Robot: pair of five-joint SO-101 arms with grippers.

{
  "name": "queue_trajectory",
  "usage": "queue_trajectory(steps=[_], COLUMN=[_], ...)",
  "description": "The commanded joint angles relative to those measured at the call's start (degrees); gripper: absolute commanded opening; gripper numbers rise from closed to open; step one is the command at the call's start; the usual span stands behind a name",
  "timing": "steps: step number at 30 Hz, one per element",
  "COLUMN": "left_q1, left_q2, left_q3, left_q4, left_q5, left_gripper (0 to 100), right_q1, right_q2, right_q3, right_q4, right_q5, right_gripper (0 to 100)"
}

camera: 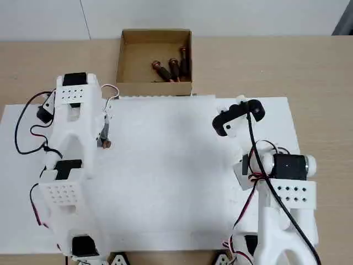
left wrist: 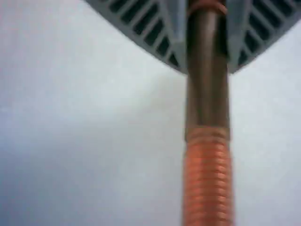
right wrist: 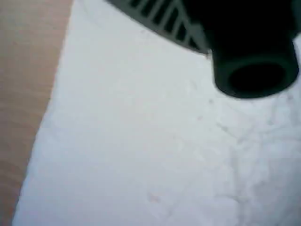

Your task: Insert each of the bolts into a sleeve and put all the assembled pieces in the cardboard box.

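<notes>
Wooden table (camera: 325,66), white mat (camera: 165,182), pale wall (camera: 231,16)

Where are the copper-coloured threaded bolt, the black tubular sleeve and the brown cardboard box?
copper-coloured threaded bolt (left wrist: 207,179): left wrist view, on its threaded end.
black tubular sleeve (right wrist: 254,59): right wrist view, outer wall above its opening.
brown cardboard box (camera: 154,88): high view, near outer wall.

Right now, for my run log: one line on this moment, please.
left gripper: bolt | right gripper: sleeve | box: three pieces | bolt and sleeve apart
</notes>
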Motion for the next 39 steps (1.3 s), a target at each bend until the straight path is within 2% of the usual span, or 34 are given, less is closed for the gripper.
queue_trajectory(steps=[1, 6, 13, 15, 20, 28, 30, 34, 39], left_q1=[0.4, 0.4, 0.3, 0.2, -1.1, -4.6, -4.7, -4.2, -3.0], left_q2=[-0.6, -0.6, -0.7, -1.1, -1.2, -1.2, -1.2, -1.2, -1.2], left_q3=[-2.0, -2.0, -2.1, -2.2, -5.2, -16.7, -18.0, -17.5, -16.8], left_q4=[1.8, 1.8, 1.8, 1.8, 1.8, 1.8, 1.8, 1.8, 1.8], left_q5=[-0.5, -0.3, -0.8, -3.6, -20.3, -45.6, -55.7, -80.5, -98.9], left_gripper=[6, 15, 16, 16, 16, 16, 16, 16, 16], right_q1=[0.0, 0.0, 0.0, 0.0, 0.0, 0.0, 0.0, 0.0, 0.0], right_q2=[-1.2, -1.3, -1.3, -1.3, -1.3, -1.3, -1.3, -1.3, -1.3], right_q3=[-0.3, -0.3, -0.3, -0.3, -0.3, -0.3, -0.3, -0.3, -0.3], right_q4=[-0.9, -0.7, -0.7, -0.9, -1.1, -0.7, -0.7, -0.7, -0.7], right_q5=[0.1, 0.1, 0.1, 0.1, 0.1, 0.1, 0.1, 0.1, 0.4], right_gripper=[0.6, 0.6, 0.6, 0.6, 0.6, 0.6, 0.6, 0.6, 0.5])
